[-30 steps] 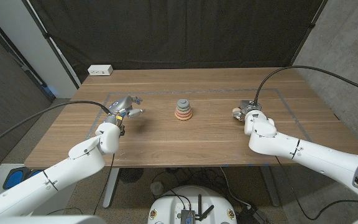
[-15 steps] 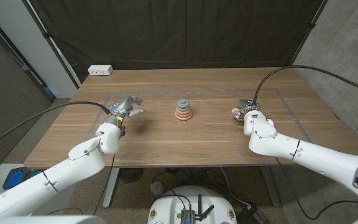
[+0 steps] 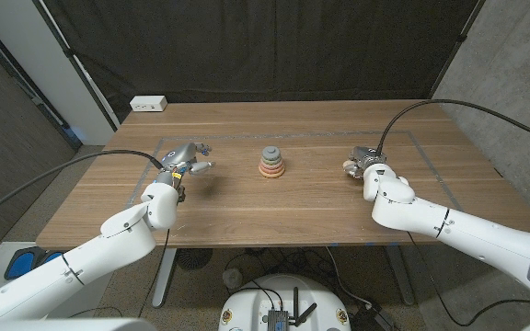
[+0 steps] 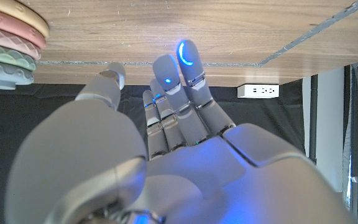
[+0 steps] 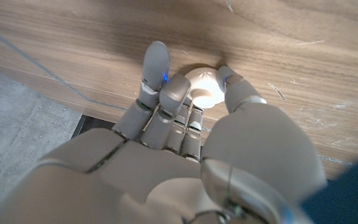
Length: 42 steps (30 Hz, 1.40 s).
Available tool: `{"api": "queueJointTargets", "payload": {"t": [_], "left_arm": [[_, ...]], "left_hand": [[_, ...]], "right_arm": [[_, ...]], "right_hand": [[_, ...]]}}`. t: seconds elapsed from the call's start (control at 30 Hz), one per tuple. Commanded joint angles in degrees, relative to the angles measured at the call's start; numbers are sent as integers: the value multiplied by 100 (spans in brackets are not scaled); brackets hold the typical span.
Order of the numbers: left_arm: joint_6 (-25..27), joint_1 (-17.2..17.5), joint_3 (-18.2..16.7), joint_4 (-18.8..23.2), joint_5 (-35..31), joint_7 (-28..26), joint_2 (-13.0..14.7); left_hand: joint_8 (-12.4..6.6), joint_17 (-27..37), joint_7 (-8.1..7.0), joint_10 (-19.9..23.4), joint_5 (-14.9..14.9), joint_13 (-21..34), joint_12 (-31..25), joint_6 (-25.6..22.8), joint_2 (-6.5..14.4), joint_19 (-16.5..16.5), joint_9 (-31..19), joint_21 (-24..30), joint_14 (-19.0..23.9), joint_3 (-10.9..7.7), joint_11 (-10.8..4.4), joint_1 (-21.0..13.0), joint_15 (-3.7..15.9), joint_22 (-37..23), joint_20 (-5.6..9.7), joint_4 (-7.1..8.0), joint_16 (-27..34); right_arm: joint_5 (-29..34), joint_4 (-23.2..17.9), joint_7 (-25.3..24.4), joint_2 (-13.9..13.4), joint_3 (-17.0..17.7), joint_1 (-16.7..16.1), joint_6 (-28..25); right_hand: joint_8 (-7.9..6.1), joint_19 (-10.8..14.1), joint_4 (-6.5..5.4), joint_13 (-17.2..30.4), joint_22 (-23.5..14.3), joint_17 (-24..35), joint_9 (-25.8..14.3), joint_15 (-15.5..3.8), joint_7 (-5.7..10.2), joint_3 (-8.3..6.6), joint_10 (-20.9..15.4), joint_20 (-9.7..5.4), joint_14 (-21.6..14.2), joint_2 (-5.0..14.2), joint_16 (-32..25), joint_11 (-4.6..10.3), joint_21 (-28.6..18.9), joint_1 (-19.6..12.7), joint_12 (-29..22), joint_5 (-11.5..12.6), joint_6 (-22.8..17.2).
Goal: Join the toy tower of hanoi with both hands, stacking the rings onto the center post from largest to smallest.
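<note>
The ring stack (image 3: 270, 164) stands mid-table on its post, with wide orange and pink rings low and a grey piece on top; its edge also shows in the left wrist view as the ring stack (image 4: 8, 43). My left hand (image 3: 188, 159) hovers left of it with its fingers (image 4: 188, 59) spread, holding nothing. To the right of the stack, my right hand (image 3: 364, 165) sits at a small cream ring (image 5: 204, 87) on the table. The thumb and fingers pinch this cream ring (image 3: 349, 167) from either side.
A white power strip (image 3: 149, 104) lies at the table's far left corner. Blue tape lines (image 3: 237, 137) mark a rectangle on the wood. Black curtains hang behind the table. Cables run from both wrists off the table.
My right forearm has shifted slightly to the right. The left hand, the stack and the cream ring stay where they were.
</note>
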<state>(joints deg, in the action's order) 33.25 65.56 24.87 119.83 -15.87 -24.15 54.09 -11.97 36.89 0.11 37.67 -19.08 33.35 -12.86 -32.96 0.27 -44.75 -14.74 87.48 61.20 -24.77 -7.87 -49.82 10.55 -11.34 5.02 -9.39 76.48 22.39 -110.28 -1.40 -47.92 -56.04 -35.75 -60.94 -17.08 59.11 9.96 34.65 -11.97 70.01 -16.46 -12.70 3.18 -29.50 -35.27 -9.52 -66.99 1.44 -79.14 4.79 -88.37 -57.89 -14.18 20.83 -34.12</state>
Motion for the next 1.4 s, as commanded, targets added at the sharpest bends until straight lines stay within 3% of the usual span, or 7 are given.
{"api": "queueJointTargets", "payload": {"t": [0.03,0.77,1.4], "left_arm": [[8,30,-13,47,-32,-15,15],[-17,108,-63,76,-18,-60,8],[2,154,-88,123,-8,-49,27]], "left_hand": [[1,-2,-14,44,-24,16,-4,-57,17,-14,-15,-4,-28,-72,4,43,205,-21,680,-11,16],[3,-16,-19,106,-28,32,0,-109,16,-16,-38,1,-26,-143,-10,76,206,-7,679,-15,29],[3,-17,-20,141,-30,39,1,-137,14,-30,-48,15,-21,-177,-4,80,206,-13,682,-21,44]], "right_arm": [[-17,-225,-107,-110,177,-121,17],[95,-1061,-40,-408,320,-163,-283],[235,-1660,275,-707,283,26,-481]], "right_hand": [[-19,32,-6,62,-11,25,-20,8,132,-31,-490,-318,-59,139,-47,369,3,-118,-12,-27,-154],[-56,154,-13,149,-34,-22,-17,4,65,-107,-724,-324,-12,195,-40,316,45,-282,8,-53,-276],[-78,189,-32,183,-41,-8,-11,5,47,-123,-811,-321,-22,192,-71,301,66,-303,41,-48,-366]]}}
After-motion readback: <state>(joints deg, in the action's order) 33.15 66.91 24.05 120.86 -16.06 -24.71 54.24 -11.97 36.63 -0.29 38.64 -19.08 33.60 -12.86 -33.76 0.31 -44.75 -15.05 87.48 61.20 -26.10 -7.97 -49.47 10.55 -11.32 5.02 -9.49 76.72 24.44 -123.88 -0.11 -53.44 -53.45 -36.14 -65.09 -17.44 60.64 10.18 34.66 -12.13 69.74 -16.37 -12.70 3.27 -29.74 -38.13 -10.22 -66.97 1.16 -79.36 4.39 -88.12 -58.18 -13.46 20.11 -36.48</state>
